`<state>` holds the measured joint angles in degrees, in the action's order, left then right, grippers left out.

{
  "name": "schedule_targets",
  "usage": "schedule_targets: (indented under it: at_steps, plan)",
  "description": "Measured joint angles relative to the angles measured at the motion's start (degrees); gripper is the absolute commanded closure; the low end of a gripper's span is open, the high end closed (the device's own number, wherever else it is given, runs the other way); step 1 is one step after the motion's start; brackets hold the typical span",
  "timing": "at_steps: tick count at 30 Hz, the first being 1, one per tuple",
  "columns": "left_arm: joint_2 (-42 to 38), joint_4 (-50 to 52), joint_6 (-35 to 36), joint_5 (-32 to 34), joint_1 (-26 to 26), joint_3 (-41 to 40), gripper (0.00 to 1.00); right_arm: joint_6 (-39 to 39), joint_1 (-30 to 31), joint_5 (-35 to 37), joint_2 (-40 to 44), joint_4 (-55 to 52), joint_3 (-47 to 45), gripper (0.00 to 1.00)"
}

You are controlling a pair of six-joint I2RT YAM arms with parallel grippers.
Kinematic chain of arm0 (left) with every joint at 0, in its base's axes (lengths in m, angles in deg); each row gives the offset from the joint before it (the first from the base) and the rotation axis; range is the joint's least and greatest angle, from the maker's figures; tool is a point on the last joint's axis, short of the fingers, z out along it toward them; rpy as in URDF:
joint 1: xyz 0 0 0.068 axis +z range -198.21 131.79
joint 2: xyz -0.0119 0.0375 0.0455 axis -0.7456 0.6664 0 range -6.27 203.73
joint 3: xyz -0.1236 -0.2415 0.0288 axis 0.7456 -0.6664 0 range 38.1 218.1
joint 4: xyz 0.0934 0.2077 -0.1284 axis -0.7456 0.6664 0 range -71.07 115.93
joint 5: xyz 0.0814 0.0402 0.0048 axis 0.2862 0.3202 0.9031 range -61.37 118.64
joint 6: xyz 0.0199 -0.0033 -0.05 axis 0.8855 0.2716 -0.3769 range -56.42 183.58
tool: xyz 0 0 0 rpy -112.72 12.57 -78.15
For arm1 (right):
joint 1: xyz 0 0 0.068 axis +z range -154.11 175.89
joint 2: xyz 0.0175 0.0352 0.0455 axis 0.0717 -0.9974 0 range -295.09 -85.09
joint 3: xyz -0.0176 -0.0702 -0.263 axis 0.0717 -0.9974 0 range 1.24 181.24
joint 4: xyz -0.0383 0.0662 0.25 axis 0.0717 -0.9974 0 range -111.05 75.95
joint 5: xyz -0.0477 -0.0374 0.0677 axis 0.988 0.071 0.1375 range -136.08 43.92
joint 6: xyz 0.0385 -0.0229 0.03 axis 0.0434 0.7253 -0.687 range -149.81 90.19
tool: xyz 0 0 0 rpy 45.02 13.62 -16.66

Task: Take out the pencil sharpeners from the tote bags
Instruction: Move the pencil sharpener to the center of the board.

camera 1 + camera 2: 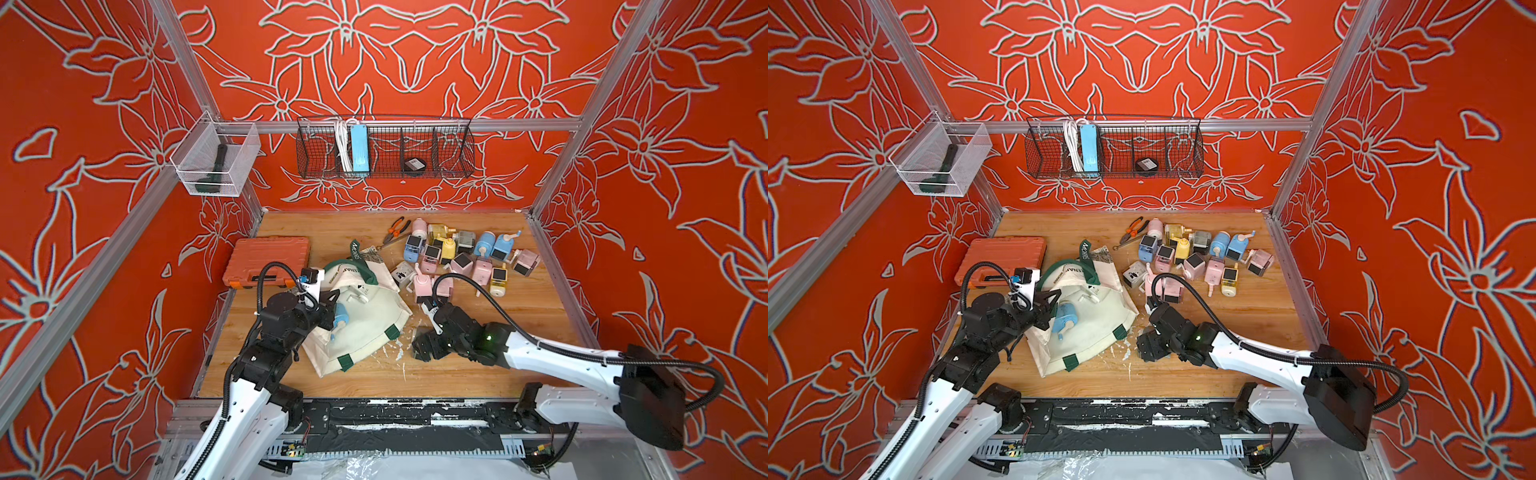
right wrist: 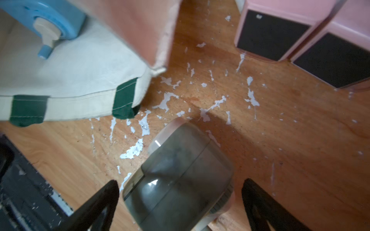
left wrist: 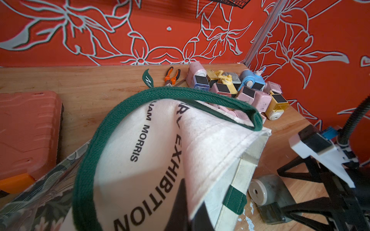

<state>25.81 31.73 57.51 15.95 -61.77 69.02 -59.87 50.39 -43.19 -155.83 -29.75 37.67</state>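
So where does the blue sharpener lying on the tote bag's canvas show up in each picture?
Top views: in both, the blue sharpener lies on the tote bag's pale canvas, left of centre.
Left wrist: not in it; the bag's raised side fills the foreground.
Right wrist: it lies on the pale canvas, at the picture's edge.
Shared landmark: the tote bag.

We've got a smoky grey-green sharpener between the right end effector's black fingers. Ahead of it: cream tote with dark green patches, blue sharpener with cream crank, pink sharpeners with black fronts. Desk: wood grain, white flecks. Walls: red, pale floral outlines.
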Motion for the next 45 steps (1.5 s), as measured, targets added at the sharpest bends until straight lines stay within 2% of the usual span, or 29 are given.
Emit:
schedule_targets:
  at_steps: [6,11,20,36,45]
  plan:
    - [-0.09,-0.04,0.0,0.0,0.0,-0.09,1.0,-2.58,1.46,2.27,-4.35,-2.73,2.47,0.02]
    - [-0.22,-0.31,0.0,-0.09,0.0,-0.63,1.0,-3.37,1.51,3.04,-8.17,-5.66,3.17,0.1]
    - [-0.42,-0.39,0.02,-0.09,0.0,-0.7,1.0,-4.37,0.61,6.49,-9.01,-8.94,3.93,0.15]
    - [-0.57,-0.42,0.02,-0.28,0.0,-0.72,1.0,-2.14,-20.2,8.85,-5.42,-8.92,1.31,0.16]
    - [-0.52,-0.42,0.02,-0.52,0.0,-0.72,1.0,-2.97,-29.81,6.58,-10.36,-6.73,1.97,0.2]
